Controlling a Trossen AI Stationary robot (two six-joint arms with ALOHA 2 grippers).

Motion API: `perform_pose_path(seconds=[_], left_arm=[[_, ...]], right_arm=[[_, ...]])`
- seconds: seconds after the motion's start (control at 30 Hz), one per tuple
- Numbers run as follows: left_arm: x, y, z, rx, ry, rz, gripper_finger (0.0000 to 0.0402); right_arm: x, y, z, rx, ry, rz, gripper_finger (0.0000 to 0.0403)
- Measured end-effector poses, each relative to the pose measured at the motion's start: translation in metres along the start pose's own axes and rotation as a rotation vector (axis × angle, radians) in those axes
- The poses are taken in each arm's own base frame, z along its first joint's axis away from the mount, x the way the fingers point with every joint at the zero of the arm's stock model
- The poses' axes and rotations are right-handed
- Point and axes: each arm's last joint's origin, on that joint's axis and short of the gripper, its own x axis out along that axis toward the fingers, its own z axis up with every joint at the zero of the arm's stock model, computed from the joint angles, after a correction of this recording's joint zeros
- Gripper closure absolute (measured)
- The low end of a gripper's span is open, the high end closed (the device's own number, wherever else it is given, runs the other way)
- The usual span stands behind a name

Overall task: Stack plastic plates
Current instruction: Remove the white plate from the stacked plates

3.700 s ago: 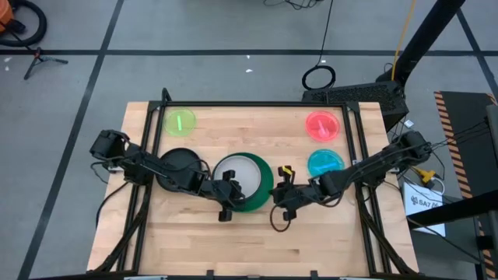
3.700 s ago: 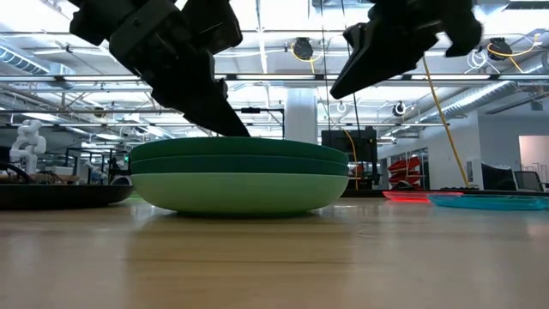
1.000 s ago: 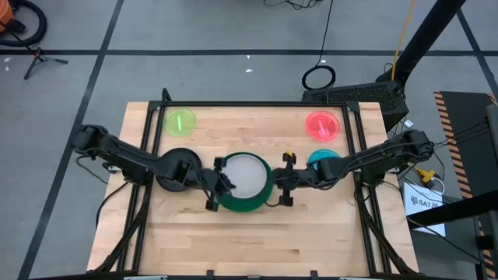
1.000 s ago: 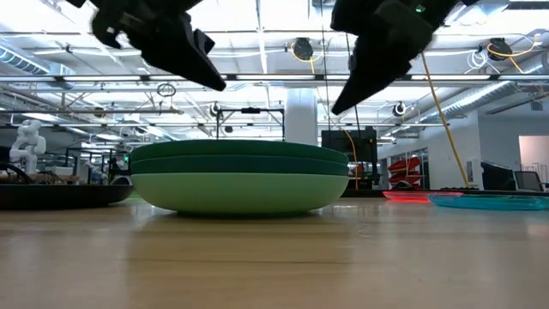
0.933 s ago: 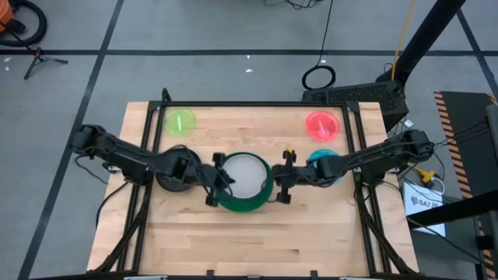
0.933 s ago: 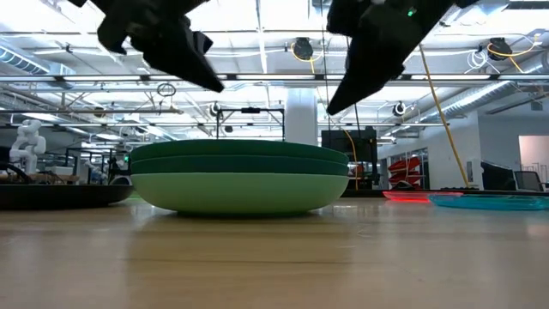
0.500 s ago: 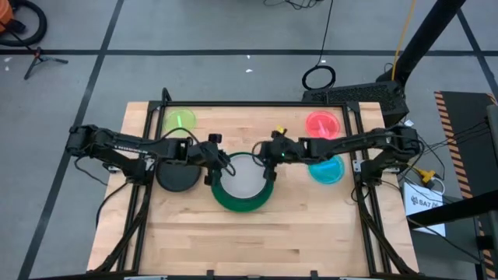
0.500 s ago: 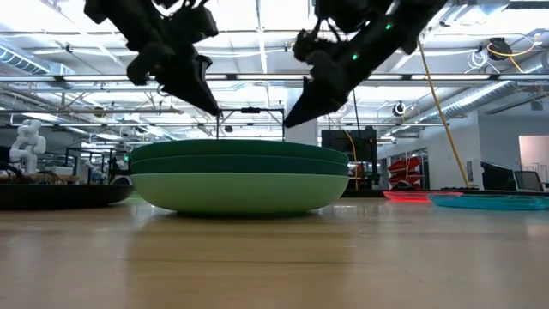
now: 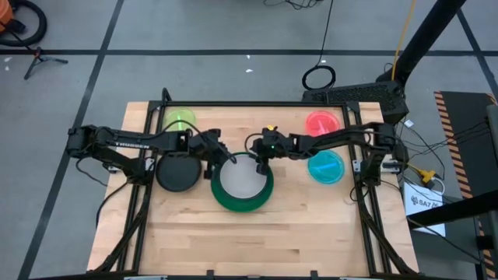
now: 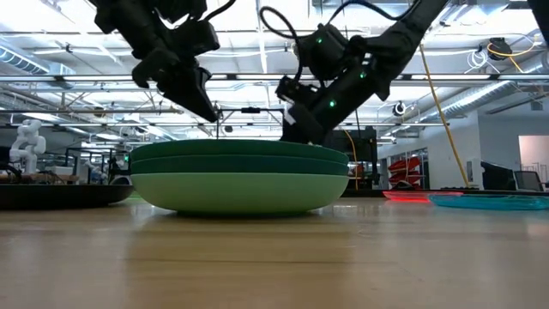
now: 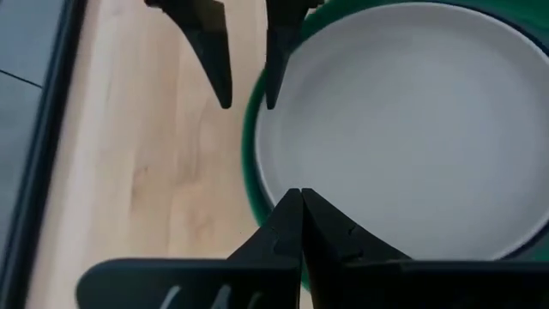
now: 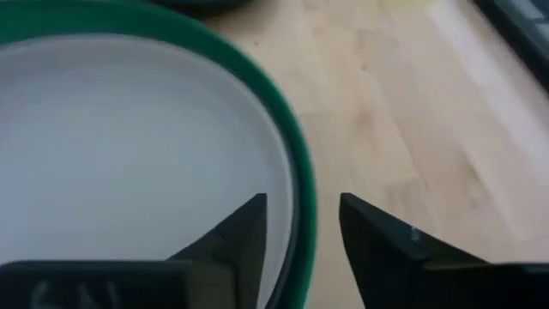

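The white plate (image 9: 242,179) lies nested in the green stack (image 9: 243,202) at mid-table. The low view alone shows that stack as layers, dark green over mint (image 10: 238,190). The left gripper (image 9: 220,156) hangs over the stack's far-left rim, its fingers (image 11: 292,210) closed tip to tip and empty (so its wrist view shows). The right gripper (image 9: 259,162) hovers at the far-right rim, fingers (image 12: 244,225) parted astride the edge, holding nothing. Beside the left gripper sits the black plate (image 9: 177,173); beyond it, the lime plate (image 9: 180,120). Near the right arm lie the red plate (image 9: 322,124) and cyan plate (image 9: 327,166). White lettering on the left arm is too small to read.
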Motion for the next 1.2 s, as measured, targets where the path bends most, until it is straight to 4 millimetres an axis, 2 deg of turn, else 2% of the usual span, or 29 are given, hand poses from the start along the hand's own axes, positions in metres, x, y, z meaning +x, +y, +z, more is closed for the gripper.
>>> perform_pose_path(seconds=[0.17, 0.33, 0.5, 0.87, 1.2], left_arm=[[0.0, -0.005, 0.001, -0.043, -0.001, -0.029, 0.04], [-0.001, -0.011, 0.002, -0.067, -0.002, -0.047, 0.04], [-0.002, -0.018, 0.004, -0.084, -0.009, -0.065, 0.04], [-0.003, -0.031, 0.008, -0.115, -0.017, -0.092, 0.04], [-0.004, -0.036, 0.009, -0.125, -0.02, -0.105, 0.04]], right_arm=[[0.012, 0.004, -0.012, 0.008, 0.05, 0.009, 0.0236], [0.017, 0.004, -0.017, 0.009, 0.07, -0.014, 0.0239], [0.017, 0.004, -0.017, 0.003, 0.07, -0.02, 0.0267], [0.017, 0.003, -0.014, 0.006, 0.042, -0.023, 0.0361], [0.016, 0.003, -0.011, 0.021, 0.013, -0.025, 0.0362]])
